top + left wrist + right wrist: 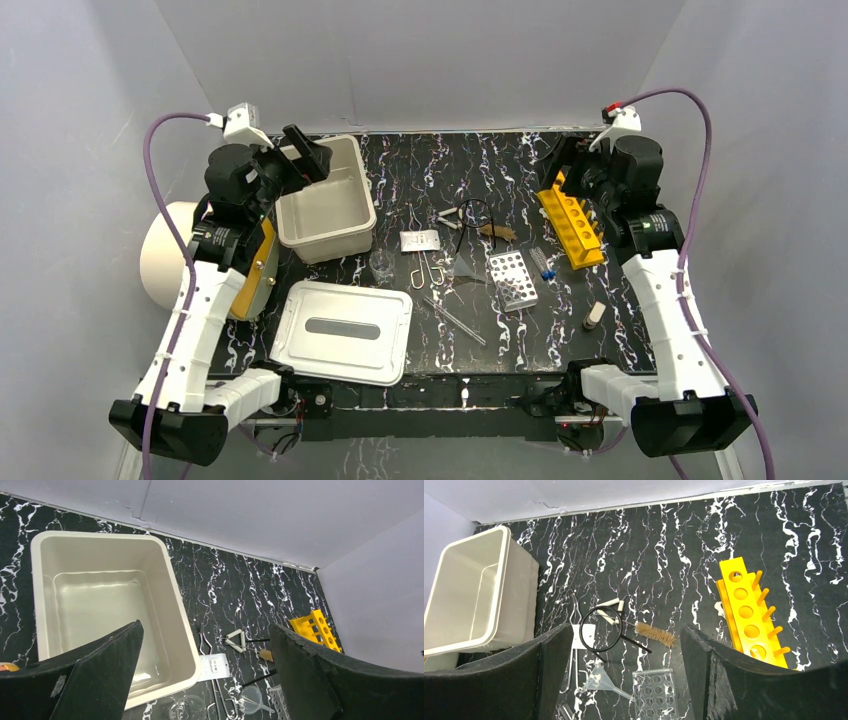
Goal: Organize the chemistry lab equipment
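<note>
The lab equipment lies mid-table: wire tongs (pixel 430 268), a glass beaker (pixel 381 265), glass rods (pixel 455 320), a perforated rack (pixel 512 280), blue-capped vials (pixel 545 262) and a yellow tube rack (pixel 572 218). My left gripper (pixel 308 152) hangs open over the rim of the cream bin (pixel 300 235), holding nothing; its wrist view (pixel 205 625) shows the tongs (pixel 212 680) below. My right gripper (pixel 565 170) is open and empty above the yellow rack's far end. Between its fingers (pixel 626 627) I see a brush (pixel 655 634), a black ring (pixel 600 628), a funnel (pixel 601 680) and the perforated rack (pixel 654 692).
The bin's lid (pixel 345 330) lies flat at the front left. A big cream cylinder (pixel 165 255) sits off the table's left edge behind the left arm. A small white item (pixel 594 315) rests near the right arm. Grey walls close in the back and sides.
</note>
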Available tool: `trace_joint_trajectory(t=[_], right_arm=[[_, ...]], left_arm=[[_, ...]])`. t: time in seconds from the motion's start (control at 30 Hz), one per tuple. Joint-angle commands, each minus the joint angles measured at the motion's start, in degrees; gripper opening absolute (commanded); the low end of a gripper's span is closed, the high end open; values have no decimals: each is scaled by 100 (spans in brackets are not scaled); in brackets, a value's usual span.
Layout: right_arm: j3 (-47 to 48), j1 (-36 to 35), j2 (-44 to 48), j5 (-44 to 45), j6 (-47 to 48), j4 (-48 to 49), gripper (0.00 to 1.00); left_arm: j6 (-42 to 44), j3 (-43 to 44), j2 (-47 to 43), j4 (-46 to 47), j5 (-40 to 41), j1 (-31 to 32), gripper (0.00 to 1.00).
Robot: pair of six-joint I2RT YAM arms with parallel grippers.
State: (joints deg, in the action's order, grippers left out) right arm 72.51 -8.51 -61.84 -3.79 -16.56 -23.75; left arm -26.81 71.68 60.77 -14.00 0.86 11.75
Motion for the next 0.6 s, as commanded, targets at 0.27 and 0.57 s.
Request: trace_joint_trajectory(t=[0.27, 0.57], right_arm=[[-577, 64, 260, -509, -163, 633, 92], [-1020, 69, 286, -628, -580, 623, 92]], left_arm=[[-222, -422, -14, 943, -1132, -20, 98], [-63, -375, 462, 1372, -2558, 539, 98]])
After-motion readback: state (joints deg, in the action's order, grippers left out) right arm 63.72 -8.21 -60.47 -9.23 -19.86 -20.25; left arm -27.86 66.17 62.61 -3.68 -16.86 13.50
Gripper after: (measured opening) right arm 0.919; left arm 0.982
